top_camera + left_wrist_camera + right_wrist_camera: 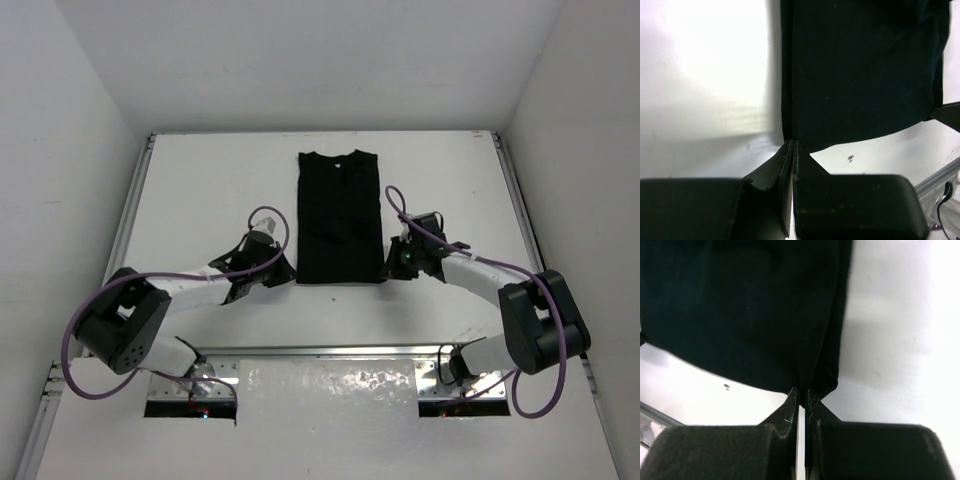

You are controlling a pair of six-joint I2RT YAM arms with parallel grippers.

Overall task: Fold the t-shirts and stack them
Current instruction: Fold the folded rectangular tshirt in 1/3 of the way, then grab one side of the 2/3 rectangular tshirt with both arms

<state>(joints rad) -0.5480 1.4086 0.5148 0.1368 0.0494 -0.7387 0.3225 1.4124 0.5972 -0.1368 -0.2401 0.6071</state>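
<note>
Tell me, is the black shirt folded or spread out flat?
Partly folded. The black t-shirt lies as a long narrow strip with no sleeves sticking out, collar at the far end, not yet folded shorter.

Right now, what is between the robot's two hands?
The black t-shirt. In the top view, the left hand is at one bottom corner and the right hand at the other, with only cloth between.
</note>
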